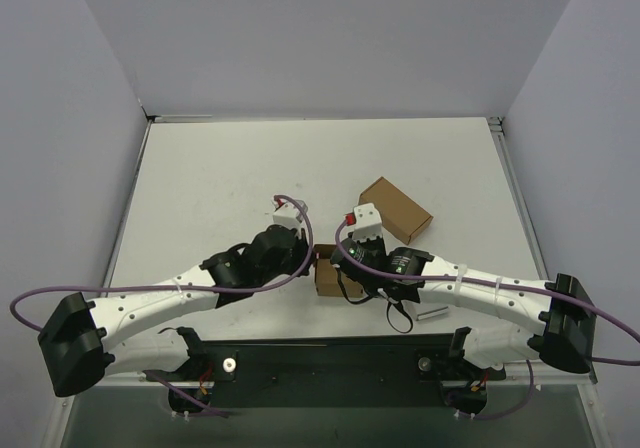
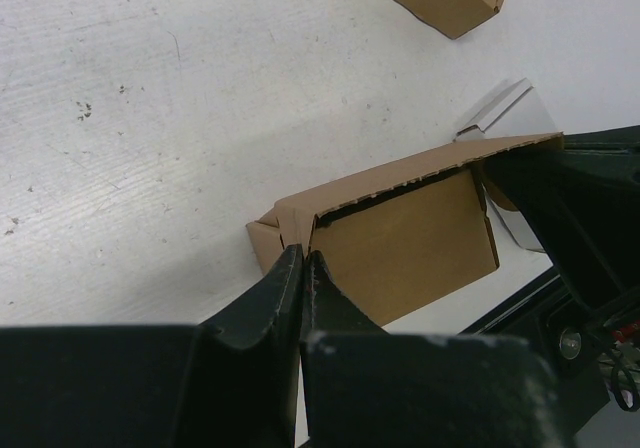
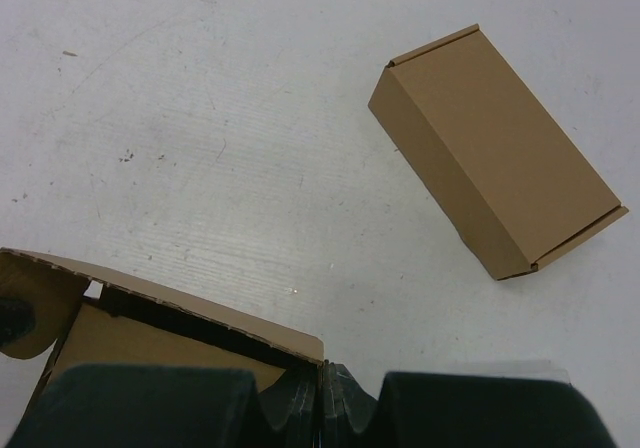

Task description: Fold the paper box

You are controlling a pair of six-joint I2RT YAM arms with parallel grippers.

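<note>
The paper box [image 1: 326, 273] is held above the tabletop [image 1: 220, 178] near its front edge, between the two arms. It is a small squarish carton, part folded. In the left wrist view its top panel [image 2: 420, 173] stands raised along a dashed crease, with a dark gap beneath it.

The left end effector [image 2: 303, 266] is pinched narrow on the near corner of the carton wall. The right end effector [image 3: 322, 378] is likewise closed tight on the wall edge at the opposite corner.

The cardboard looks thin, so the main risk is a tear or a stray crease at either pinch point if the arms pull apart or twist against each other. Uneven pulling could also skew the carton out of square, and the raised panel would then miss its slot. With only corners held, the carton may slip free or drop onto the tabletop. The two end effectors work close together, so they could knock into each other.

A longer oblong carton [image 1: 396, 209] lies behind, well apart, and a small pale slab [image 1: 432, 315] lies near the right arm.

No brand, label or writing can be read on either carton; both are plain brown.
</note>
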